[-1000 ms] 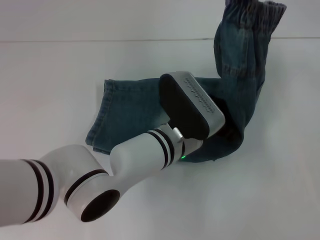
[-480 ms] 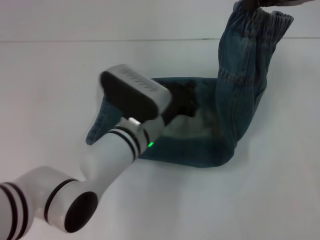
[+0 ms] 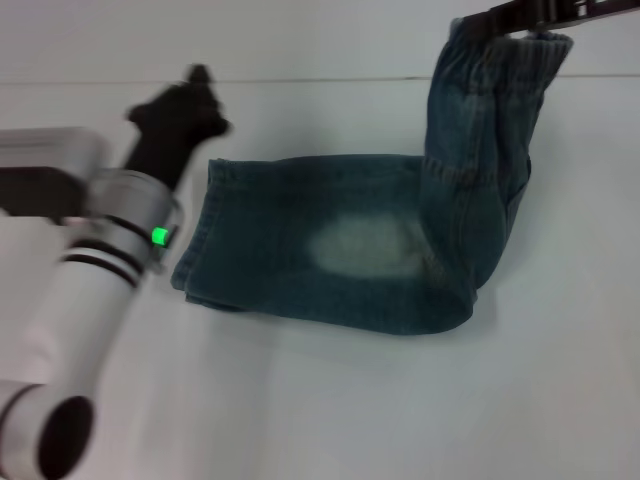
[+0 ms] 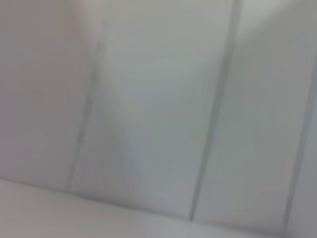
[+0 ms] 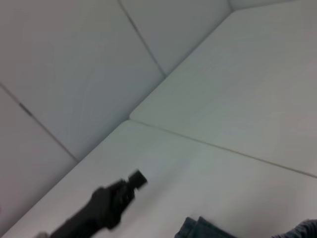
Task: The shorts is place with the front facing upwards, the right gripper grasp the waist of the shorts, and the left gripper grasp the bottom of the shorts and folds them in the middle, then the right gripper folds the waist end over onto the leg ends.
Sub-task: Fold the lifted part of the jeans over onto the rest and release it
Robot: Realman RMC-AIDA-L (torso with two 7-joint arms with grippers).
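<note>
One pair of shorts (image 3: 340, 250) is folded lengthwise on the table (image 3: 500, 400), its waist (image 3: 505, 50) held up by the right hand (image 3: 520, 18); the left hand is closed.

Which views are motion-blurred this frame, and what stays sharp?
Head view: the left gripper is smeared beside the leg ends; the shorts read sharp, waist hanging from the right gripper at the frame's top edge. Left wrist view: blurred throughout, only pale panels. Right wrist view: the table is crisp, the left gripper soft.
</note>
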